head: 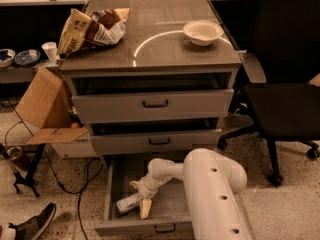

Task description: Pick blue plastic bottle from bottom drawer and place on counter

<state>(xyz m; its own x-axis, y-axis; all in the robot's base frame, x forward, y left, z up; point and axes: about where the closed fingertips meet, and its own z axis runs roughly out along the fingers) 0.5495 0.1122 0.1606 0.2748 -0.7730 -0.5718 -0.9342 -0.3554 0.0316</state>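
Observation:
The blue plastic bottle [127,203] lies on its side on the floor of the bottom drawer [170,204], which is pulled open. My gripper [139,197] reaches down into the drawer at the bottle's right end. It is open, with one pale finger [134,185] behind the bottle and the other [145,208] in front. The bottle's right end sits between or just beside them. The counter [150,46] is the grey top of the cabinet above. My white arm [212,184] covers the drawer's right part.
A white bowl [202,32] and a crumpled snack bag [92,28] sit on the counter. The upper two drawers [155,104] stand slightly open. A black office chair [285,84] is at the right. A cardboard box [47,109], cables and a shoe [30,224] are at the left.

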